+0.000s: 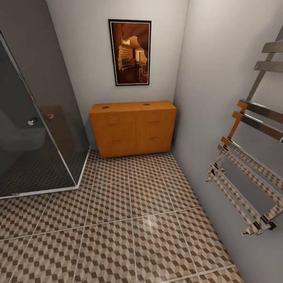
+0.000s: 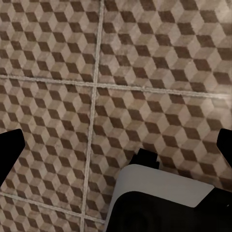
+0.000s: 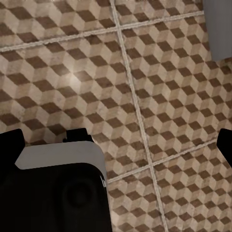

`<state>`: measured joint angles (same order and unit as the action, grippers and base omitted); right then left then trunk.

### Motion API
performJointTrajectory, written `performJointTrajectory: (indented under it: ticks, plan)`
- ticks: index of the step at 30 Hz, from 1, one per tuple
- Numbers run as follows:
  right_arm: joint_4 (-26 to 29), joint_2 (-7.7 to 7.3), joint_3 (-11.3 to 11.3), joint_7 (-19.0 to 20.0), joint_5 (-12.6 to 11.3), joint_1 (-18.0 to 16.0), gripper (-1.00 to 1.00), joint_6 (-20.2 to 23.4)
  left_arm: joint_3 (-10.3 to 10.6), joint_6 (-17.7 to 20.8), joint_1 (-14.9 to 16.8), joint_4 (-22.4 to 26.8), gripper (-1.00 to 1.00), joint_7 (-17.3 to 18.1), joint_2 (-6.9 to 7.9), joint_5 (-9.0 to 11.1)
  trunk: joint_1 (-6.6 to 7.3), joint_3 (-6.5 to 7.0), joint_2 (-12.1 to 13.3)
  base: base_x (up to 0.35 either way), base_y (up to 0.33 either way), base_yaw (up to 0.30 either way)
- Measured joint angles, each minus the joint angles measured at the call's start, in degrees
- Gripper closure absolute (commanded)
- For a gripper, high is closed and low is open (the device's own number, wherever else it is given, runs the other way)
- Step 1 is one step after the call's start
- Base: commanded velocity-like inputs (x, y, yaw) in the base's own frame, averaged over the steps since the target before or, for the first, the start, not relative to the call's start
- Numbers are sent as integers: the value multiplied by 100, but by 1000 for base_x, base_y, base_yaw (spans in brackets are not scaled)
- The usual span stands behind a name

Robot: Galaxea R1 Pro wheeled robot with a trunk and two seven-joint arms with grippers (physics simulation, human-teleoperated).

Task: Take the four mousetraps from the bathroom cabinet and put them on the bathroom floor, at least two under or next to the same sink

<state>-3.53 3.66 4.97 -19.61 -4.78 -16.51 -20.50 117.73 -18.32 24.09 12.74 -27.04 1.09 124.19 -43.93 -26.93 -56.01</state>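
One cabinet (image 1: pixel 133 127), low and orange-brown, stands against the far wall at about 12 o'clock in the head view. Its front is split into two halves, each with what look like three drawer fronts and thin bar handles, all closed. Two small dark round spots sit on its top, one toward each end; they are too small to identify. No mousetrap can be made out in any view.

The bathroom floor (image 1: pixel 129 220) of cube-patterned tiles with pale grout lines runs from the near edge up to the cabinet's base, and nothing lies on the stretch between.

One framed picture (image 1: pixel 130 52) in orange and brown tones hangs on the wall directly above the cabinet. One dark glass shower enclosure (image 1: pixel 35 118) with a white base rim fills the 9 to 10 o'clock side, its corner reaching close to the cabinet's left end. One chrome ladder-style towel rail (image 1: pixel 247 157) is fixed to the side wall at 3 o'clock, mirroring the floor pattern in its bars.

The left wrist view looks down on floor tiles, with dark fingertips of the left hand (image 2: pixel 116 145) at opposite edges of the frame, spread wide and empty. The right wrist view shows the right hand (image 3: pixel 116 145) the same way, fingertips far apart, holding nothing, above the tiles.
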Motion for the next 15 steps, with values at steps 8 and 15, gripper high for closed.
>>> performJointTrajectory:
  ticks: [8, 15]
  plan:
    - [0, 0, 0, 0, 0, 0, -100, 0, 0, -1, -1, 0, -100, 0, 0, 0, 0, 0, 0, 3, 0, 0]
    - [0, 0, 0, 0, 0, 0, -100, 0, 0, -2, -2, 0, -100, 0, 0, 0, 1, 0, 0, 74, 0, 0]
